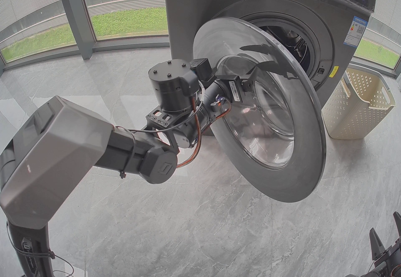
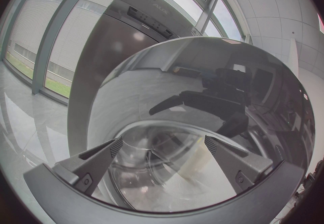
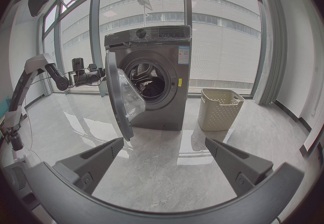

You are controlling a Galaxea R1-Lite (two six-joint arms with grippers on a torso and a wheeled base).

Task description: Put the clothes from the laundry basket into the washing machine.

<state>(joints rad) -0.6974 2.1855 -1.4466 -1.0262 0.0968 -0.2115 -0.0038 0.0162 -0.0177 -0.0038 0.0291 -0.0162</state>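
Note:
The grey washing machine point(image 1: 200, 6) stands with its round door point(image 1: 275, 156) swung wide open. Dark clothes point(image 3: 152, 89) lie inside the drum. My left gripper point(image 2: 163, 143) is open, its fingertips close to the door's shiny outer face point(image 2: 202, 83), which mirrors it; in the head view the left gripper point(image 1: 267, 60) sits at the door's upper part. The cream laundry basket point(image 1: 359, 102) stands on the floor to the right of the machine, with no clothes visible in it. My right gripper point(image 3: 163, 145) is open and holds nothing, low at the near right point(image 1: 387, 232).
Grey marble floor point(image 1: 209, 227) spreads in front of the machine. Tall windows with frames point(image 1: 75, 6) run behind and to the left. The open door juts far out over the floor between my arms.

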